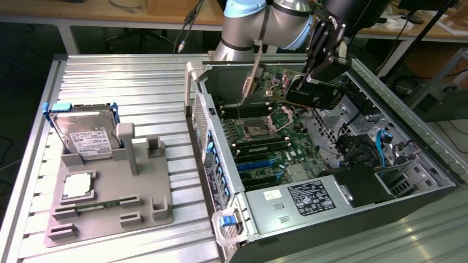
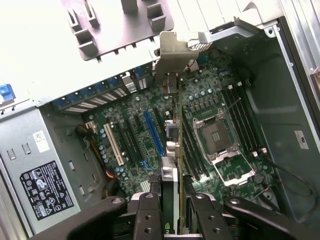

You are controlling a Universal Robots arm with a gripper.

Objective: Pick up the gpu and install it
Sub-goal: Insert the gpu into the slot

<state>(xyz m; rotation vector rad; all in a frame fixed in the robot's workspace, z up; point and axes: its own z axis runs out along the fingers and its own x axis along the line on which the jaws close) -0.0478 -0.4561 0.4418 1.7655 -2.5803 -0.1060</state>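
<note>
The gpu (image 1: 281, 82), a green card with a black cooler and a silver end bracket (image 1: 250, 82), hangs upright over the open computer case (image 1: 409, 164), above the motherboard (image 1: 256, 139). My gripper (image 1: 313, 76) is shut on its top edge. The wrist view looks down the gpu (image 2: 173, 175) edge-on between my black fingers (image 2: 149, 212), with its bracket (image 2: 175, 50) near the case's rear wall. The card sits above the motherboard (image 2: 210, 105), slightly to the side of the blue slot (image 2: 153, 132), and is not touching it.
A grey holder tray (image 1: 146, 203) at the exterior view's left carries a hard drive in a blue frame (image 1: 82, 131), a processor (image 1: 76, 186) and a memory stick (image 1: 95, 206). The power supply (image 1: 310, 197) fills the case's near end. Cables and a black shroud (image 1: 358, 181) crowd its right side.
</note>
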